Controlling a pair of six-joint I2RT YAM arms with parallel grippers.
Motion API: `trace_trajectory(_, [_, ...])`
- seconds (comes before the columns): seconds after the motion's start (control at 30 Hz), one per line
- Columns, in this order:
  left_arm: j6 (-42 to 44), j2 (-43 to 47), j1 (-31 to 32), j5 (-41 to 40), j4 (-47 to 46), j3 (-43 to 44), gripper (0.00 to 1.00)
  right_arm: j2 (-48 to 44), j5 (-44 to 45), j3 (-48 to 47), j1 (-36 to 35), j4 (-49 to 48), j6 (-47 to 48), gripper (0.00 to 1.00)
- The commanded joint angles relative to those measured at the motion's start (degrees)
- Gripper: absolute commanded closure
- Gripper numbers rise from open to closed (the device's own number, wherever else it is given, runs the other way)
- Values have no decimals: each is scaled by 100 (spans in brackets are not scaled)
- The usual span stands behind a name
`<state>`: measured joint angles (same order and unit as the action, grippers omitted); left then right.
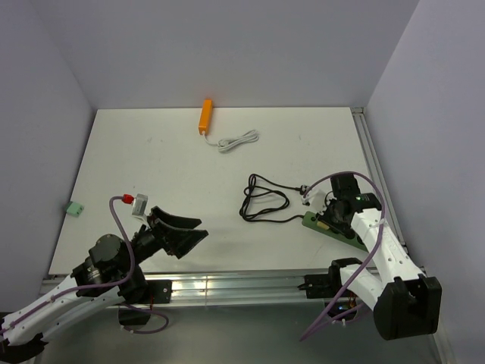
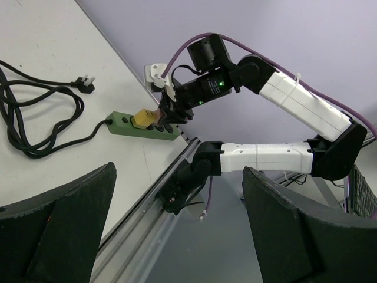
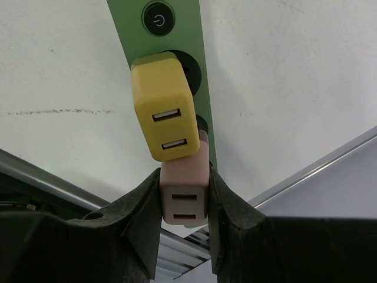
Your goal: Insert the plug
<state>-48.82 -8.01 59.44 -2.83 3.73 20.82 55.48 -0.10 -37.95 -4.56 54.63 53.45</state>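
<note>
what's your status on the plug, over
Left gripper open, away from strip. Right gripper shut on pink plug at green power strip, seating unclear. Yellow plug in next socket, crowding it.

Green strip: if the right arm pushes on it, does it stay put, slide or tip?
The strip would probably slide rather than tip: it lies long, low and flat on the smooth table. It looks like rigid plastic, so flex is unlikely. Its black cord lies in slack loops, so it would hardly hold the strip back.
</note>
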Motion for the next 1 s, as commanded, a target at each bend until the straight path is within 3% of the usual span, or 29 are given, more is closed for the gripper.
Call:
trace_trajectory(0.0, [21,98,-3,63,-162,1,7,94,-114,-19,34,144,579,100])
trace_trajectory(0.47, [-58,19,-3,160,-329,-139,7,-398,-60,324,-168,540,764,100])
trace_trajectory(0.97, [-66,36,-3,98,-320,-148,6,173,-52,148,-441,355,763,100])
